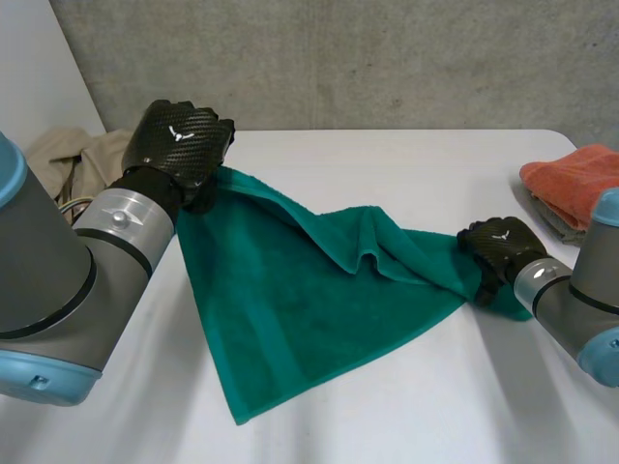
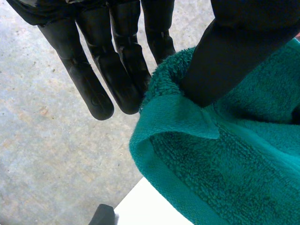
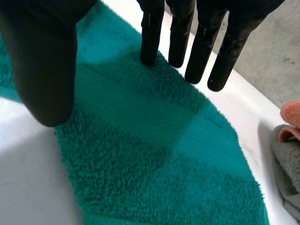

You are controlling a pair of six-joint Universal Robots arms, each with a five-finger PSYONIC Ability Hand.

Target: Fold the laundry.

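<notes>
A dark green towel (image 1: pixel 290 300) lies partly spread on the white table (image 1: pixel 387 416), with a ridge of folds across its far side. My left hand (image 1: pixel 179 140) holds the towel's far left corner raised off the table. In the left wrist view the thumb (image 2: pixel 225 61) pinches the towel's hemmed edge (image 2: pixel 225 168) against the fingers (image 2: pixel 93 89). My right hand (image 1: pixel 498 246) rests at the towel's right corner, low on the table. In the right wrist view its fingers (image 3: pixel 197 47) are straight over the towel (image 3: pixel 140 154), and the thumb (image 3: pixel 44 70) stands apart.
A folded orange cloth (image 1: pixel 575 179) lies on a grey one (image 1: pixel 556 220) at the table's right edge, close to my right hand; both cloths, orange (image 3: pixel 293 115) and grey (image 3: pixel 286 164), lie beside its fingers. A beige garment (image 1: pixel 73 155) is heaped at the back left.
</notes>
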